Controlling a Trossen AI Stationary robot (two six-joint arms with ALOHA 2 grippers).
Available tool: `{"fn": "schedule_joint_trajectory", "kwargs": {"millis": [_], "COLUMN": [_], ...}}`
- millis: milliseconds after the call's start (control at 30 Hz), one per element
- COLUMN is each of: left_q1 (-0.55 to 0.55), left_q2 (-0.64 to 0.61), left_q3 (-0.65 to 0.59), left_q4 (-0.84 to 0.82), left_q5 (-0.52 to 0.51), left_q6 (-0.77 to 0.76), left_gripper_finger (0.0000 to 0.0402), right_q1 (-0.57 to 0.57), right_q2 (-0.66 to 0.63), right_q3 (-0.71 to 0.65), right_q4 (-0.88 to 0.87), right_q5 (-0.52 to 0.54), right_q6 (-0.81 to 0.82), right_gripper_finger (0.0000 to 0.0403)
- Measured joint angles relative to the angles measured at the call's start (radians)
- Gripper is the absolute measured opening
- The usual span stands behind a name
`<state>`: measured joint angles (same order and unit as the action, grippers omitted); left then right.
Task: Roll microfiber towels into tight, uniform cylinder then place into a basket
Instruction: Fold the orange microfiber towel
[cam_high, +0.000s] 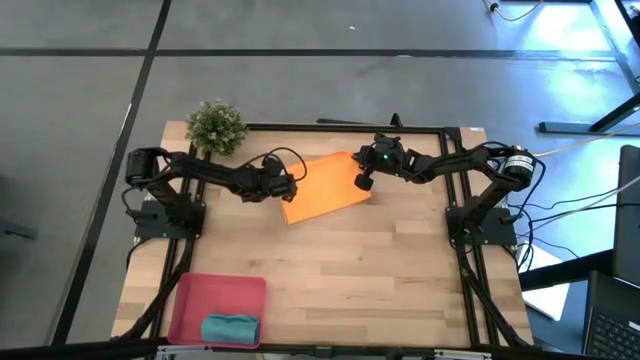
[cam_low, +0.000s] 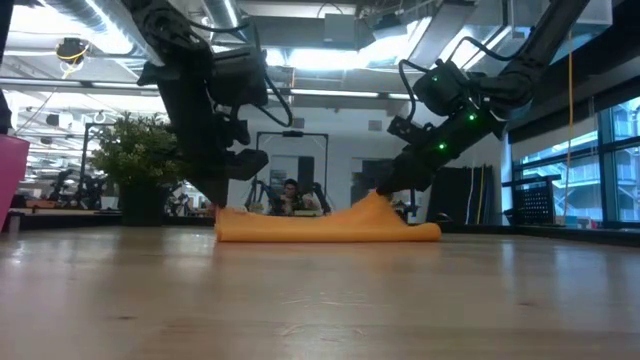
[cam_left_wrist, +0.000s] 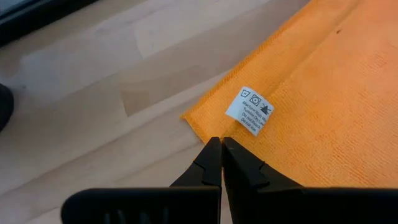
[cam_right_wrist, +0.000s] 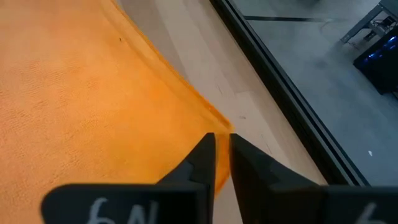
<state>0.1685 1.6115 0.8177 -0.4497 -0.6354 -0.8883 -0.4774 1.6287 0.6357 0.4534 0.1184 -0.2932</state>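
The orange towel (cam_high: 325, 187) lies spread on the far middle of the table, its white care label (cam_left_wrist: 249, 110) near one corner. My left gripper (cam_high: 288, 190) is shut at the towel's left edge, down at the table. My right gripper (cam_high: 363, 182) is shut on the towel's right edge, which rises in a small peak (cam_low: 375, 203). The teal towel (cam_high: 230, 327) lies rolled in the red-pink basket (cam_high: 200, 290) at the near left. My left gripper pinches the orange towel's edge close to the labelled corner (cam_left_wrist: 200, 132) between its two fingers. It slants down from the table's left. The towel lies flat on the table there; the fingers themselves hide the exact place of contact. My right gripper pinches the towel's right edge (cam_right_wrist: 219, 124) between its two fingers, orange cloth showing in the gap between them. It slants down from the table's right. The pinched edge is lifted a little off the table, and the rest of the towel lies flat.
A small green potted plant (cam_high: 216, 126) stands at the far left corner, just behind my left arm. Black frame rails (cam_high: 340, 126) run along the table's edges. Bare wood (cam_high: 380, 270) lies between the towel and the table's near edge.
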Motion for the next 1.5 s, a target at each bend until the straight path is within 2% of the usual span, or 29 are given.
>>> {"fn": "schedule_joint_trajectory", "kwargs": {"millis": [367, 667, 800, 933, 1033, 1100, 1167, 1367, 1500], "left_q1": [0.038, 0.066, 0.078, 0.082, 0.073, 0.068, 0.063, 0.059, 0.051], "left_q2": [0.001, 0.001, -0.005, -0.008, -0.001, 0.022, 0.044, 0.134, 0.157], "left_q3": [0.0, 0.0, 0.0, 0.025, 0.036, 0.036, 0.036, 0.038, 0.04], "left_q4": [0.003, 0.003, 0.002, 0.003, 0.076, 0.135, 0.177, 0.203, 0.212], "left_q5": [0.018, 0.025, 0.018, 0.034, 0.126, 0.227, 0.281, 0.311, 0.32], "left_q6": [0.038, 0.06, 0.064, 0.134, 0.259, 0.335, 0.38, 0.394, 0.37], "left_gripper_finger": [0.0005, 0.0072, 0.0087, 0.0088, 0.0088, 0.0088, 0.0088, 0.0089, 0.0089], "right_q1": [0.002, 0.031, 0.052, 0.086, 0.118, 0.141, 0.167, 0.204, 0.193], "right_q2": [0.0, -0.001, -0.002, -0.006, -0.006, -0.006, -0.006, 0.0, 0.023], "right_q3": [0.0, 0.041, 0.087, 0.151, 0.171, 0.163, 0.145, 0.126, 0.125], "right_q4": [0.001, -0.038, -0.113, -0.326, -0.462, -0.486, -0.488, -0.497, -0.495], "right_q5": [0.001, 0.004, 0.003, -0.051, -0.177, -0.26, -0.293, -0.202, -0.191], "right_q6": [0.002, 0.001, 0.003, 0.005, 0.05, 0.079, 0.099, 0.152, 0.155], "right_gripper_finger": [0.0136, 0.0197, 0.0204, 0.0204, 0.0204, 0.0204, 0.0204, 0.0204, 0.0204]}}
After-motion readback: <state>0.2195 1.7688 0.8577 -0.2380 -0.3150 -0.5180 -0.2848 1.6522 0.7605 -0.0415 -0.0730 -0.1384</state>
